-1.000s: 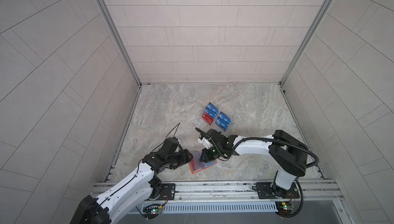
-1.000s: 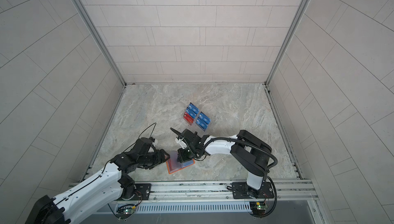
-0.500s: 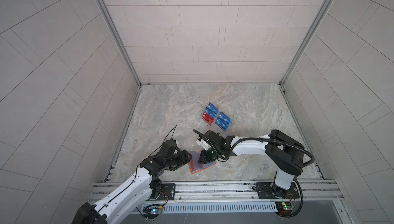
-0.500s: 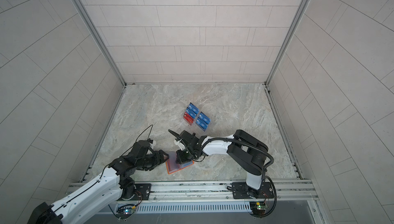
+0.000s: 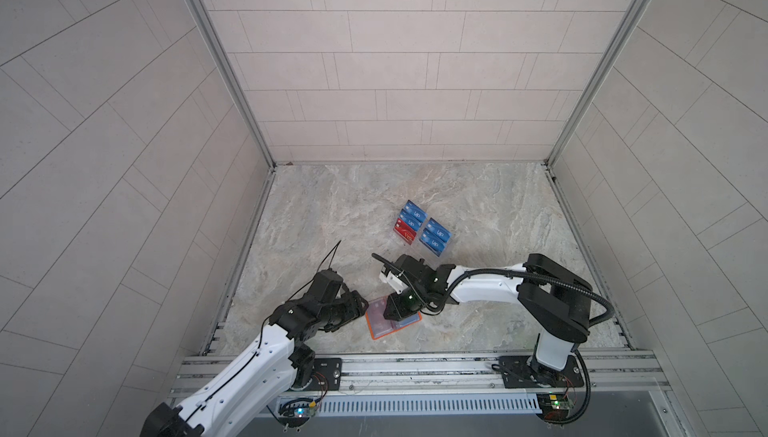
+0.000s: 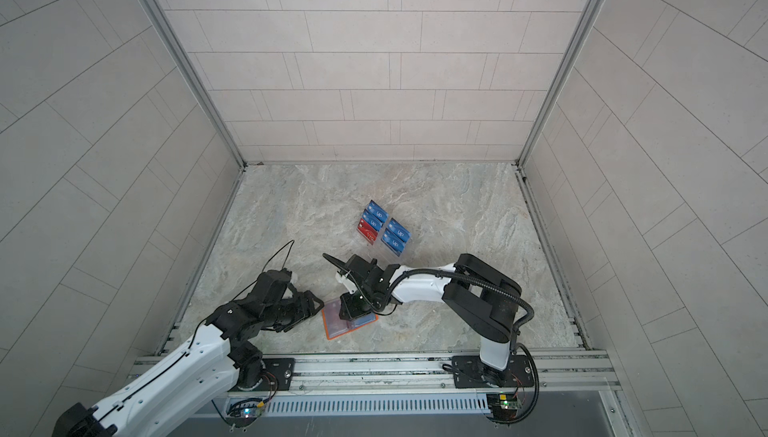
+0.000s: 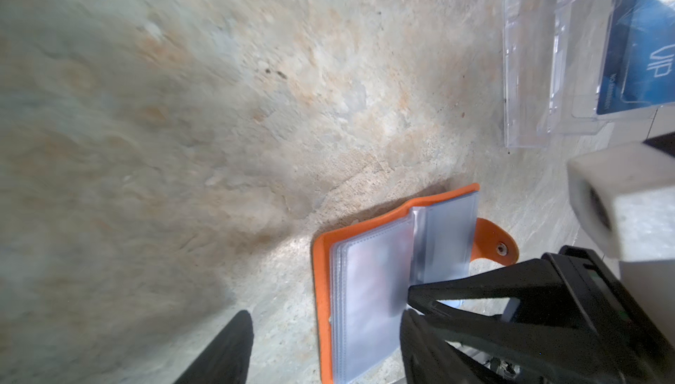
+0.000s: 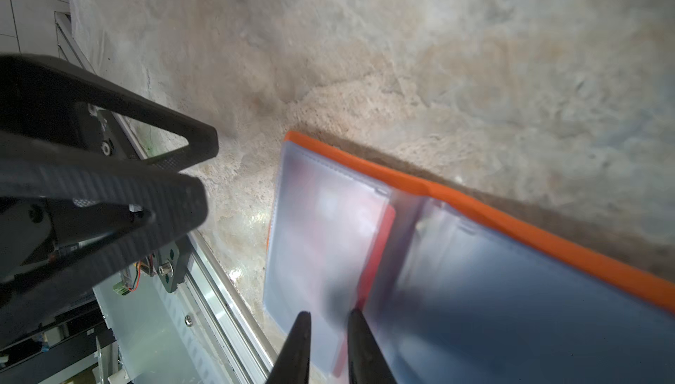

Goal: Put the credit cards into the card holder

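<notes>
Open card holder [image 5: 379, 323] near worktop [image 5: 478, 206] front edge. Right end effector [image 8: 330, 345] over its sleeves, jaws narrowly apart; red card [image 8: 380, 239] shows through one. Left end effector [image 5: 361, 304] beside it, jaws apart.

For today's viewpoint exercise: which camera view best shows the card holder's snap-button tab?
The left wrist view: the orange snap-button tab juts from the open card holder, stud visible. The right wrist view shows only sleeves and cover edge; in both top views it is indiscernible.

The orange card holder [image 5: 381, 326] lies open, a red card [image 8: 378, 247] apparently sleeved inside; other credit cards [image 5: 435, 234] stand beyond.
</notes>
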